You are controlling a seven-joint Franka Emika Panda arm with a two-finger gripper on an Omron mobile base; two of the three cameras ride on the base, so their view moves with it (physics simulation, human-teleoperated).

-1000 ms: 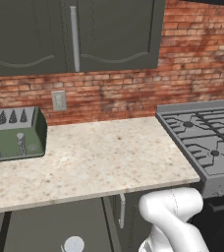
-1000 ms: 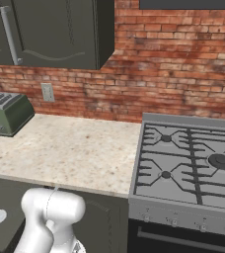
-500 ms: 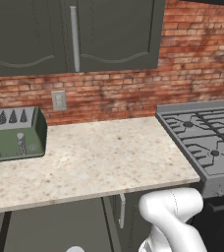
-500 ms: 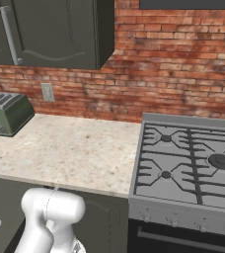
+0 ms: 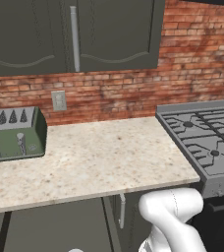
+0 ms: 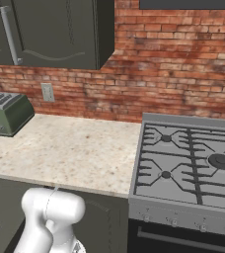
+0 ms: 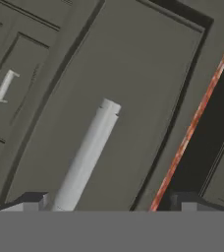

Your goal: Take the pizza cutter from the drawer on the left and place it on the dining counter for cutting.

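Note:
In the hand view my gripper point(image 7: 109, 202) is open, its two dark fingertips point(image 7: 31, 201) standing wide apart at the bottom edge. Between them, nearer the left tip, runs the silver bar handle point(image 7: 87, 155) of the dark charcoal drawer point(image 7: 133, 83), slanting up the picture. Nothing is held. I cannot tell whether a tip touches the bar. A thin orange-red strip and a black gap point(image 7: 207, 123) run along the drawer front's right side. The pizza cutter shows in the open drawer and the dining counter is out of view.
A beige worktop point(image 5: 99, 157) with a red brick backsplash lies ahead, with a green toaster point(image 5: 13, 135) on its left and a gas stove point(image 5: 207, 133) on its right. Dark wall cabinets point(image 5: 74, 34) hang above. Another short silver handle point(image 7: 5, 85) sits on a neighbouring dark front.
The white round blade of the pizza cutter at the bottom of both base views has sunk a little lower. Worktop, toaster and stove stay where they were.

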